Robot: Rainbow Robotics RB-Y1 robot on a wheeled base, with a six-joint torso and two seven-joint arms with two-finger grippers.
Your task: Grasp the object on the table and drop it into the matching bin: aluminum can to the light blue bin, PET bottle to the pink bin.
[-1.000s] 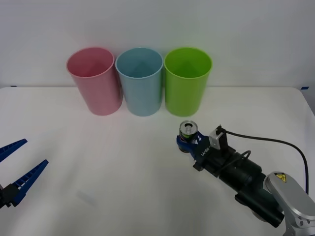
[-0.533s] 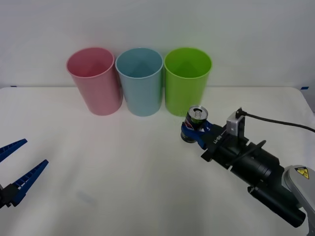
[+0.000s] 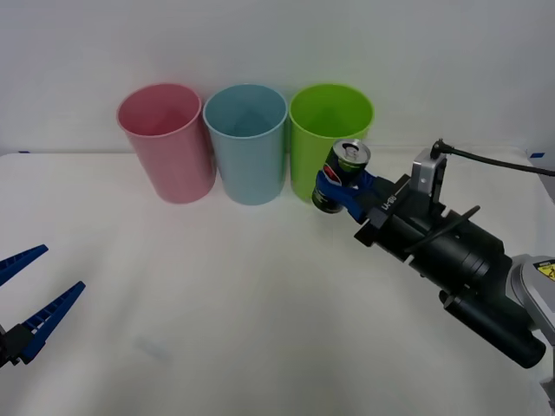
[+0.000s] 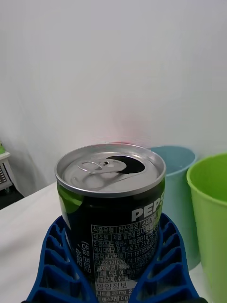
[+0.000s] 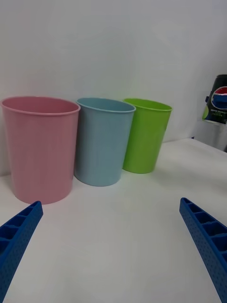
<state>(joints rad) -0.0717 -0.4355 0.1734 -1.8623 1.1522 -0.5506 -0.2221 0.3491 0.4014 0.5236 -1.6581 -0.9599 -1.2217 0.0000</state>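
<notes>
Lifted higher and carried toward the bins since the earlier frames: aluminum can (image 3: 344,177), off the table (image 3: 217,286) now, up in front of the lime green bin (image 3: 330,139) at about rim height, slightly tilted. Clamped between the blue ribbed fingers (image 4: 54,265) of the right gripper (image 3: 342,186), fingers wrapped around the lower half of the can, silver pull-tab top (image 4: 110,169) open and facing up. Dark label with green marking and white print seen up close in the right wrist view. Standing in a row at the far edge of the table: pink bin (image 3: 167,141), light blue bin (image 3: 248,141), then lime green, sides touching or nearly so. Can not yet over the light blue bin, one bin to the right of it. Left gripper (image 3: 22,299) parked well above the near left of the table, fingers spread wide apart, holding nothing. From the left wrist view, same three bins in order pink (image 5: 40,147), light blue (image 5: 103,140), green (image 5: 145,135), with the raised can (image 5: 217,99) far off beside the green one.
</notes>
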